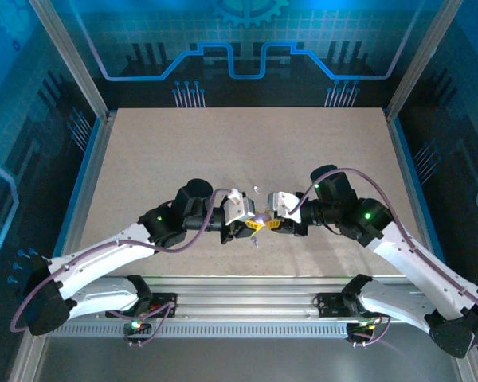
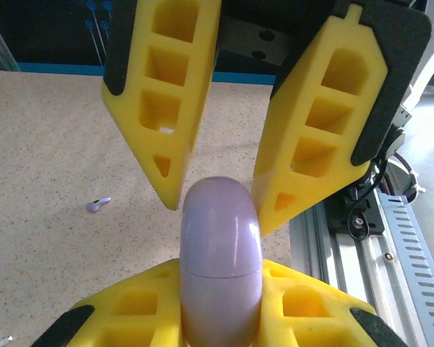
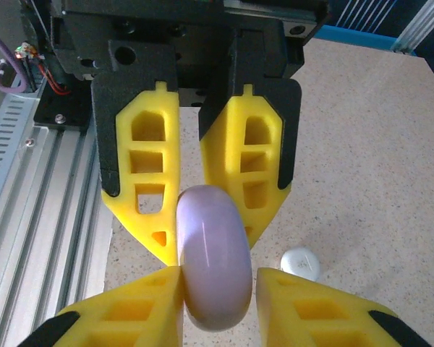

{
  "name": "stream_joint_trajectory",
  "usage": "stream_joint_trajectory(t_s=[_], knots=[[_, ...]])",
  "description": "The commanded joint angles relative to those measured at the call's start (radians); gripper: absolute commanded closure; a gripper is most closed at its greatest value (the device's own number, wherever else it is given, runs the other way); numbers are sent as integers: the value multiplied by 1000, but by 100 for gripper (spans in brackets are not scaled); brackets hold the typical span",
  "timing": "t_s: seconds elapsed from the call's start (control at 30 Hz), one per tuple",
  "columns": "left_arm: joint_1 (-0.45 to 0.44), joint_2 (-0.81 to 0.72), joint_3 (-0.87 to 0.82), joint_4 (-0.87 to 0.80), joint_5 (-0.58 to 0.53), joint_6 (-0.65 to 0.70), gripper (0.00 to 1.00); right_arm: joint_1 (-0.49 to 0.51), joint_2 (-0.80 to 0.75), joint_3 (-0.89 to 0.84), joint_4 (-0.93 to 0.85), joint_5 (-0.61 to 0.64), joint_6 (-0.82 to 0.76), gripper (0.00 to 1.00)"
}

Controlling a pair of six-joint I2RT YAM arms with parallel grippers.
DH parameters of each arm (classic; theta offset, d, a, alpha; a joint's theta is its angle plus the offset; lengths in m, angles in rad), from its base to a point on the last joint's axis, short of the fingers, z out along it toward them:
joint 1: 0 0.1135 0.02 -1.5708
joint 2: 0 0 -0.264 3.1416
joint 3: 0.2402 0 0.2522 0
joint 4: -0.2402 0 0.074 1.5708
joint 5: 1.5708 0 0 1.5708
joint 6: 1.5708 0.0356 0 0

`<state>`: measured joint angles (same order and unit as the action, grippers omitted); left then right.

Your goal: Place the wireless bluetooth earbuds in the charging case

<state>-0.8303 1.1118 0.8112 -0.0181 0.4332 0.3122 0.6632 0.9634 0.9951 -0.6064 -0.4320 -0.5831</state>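
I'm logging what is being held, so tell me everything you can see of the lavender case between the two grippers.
The lavender case is a smooth, glossy, rounded oval shell, plastic by the look of it, pale purple with soft highlights. A thin seam runs across it in the left wrist view, and the lid looks shut. It sits on edge where the two grippers meet. The left gripper clamps one end between its yellow fingers, and the right gripper has its fingers part open around the other end.

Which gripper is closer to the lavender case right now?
Left. The left gripper is clamped on one end of the lavender case; the right gripper straddles the other end from the opposite side, contact unclear.
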Motion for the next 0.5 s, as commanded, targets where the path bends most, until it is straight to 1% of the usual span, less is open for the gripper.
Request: stream_joint_trajectory(t_s=[0.0, 0.2, 0.37, 0.47], knots=[[-12, 0, 20, -14, 66, -16, 81, -39, -19, 2, 108, 76, 48, 69], [-12, -7, 14, -10, 57, -18, 81, -80, -29, 15, 128, 46, 65, 67], [-12, -15, 3, 12, 49, -27, 81, -82, -23, 15, 126, 40, 69, 66], [-12, -21, -13, 42, 27, -52, 81, -84, -31, 16, 123, 35, 81, 65]])
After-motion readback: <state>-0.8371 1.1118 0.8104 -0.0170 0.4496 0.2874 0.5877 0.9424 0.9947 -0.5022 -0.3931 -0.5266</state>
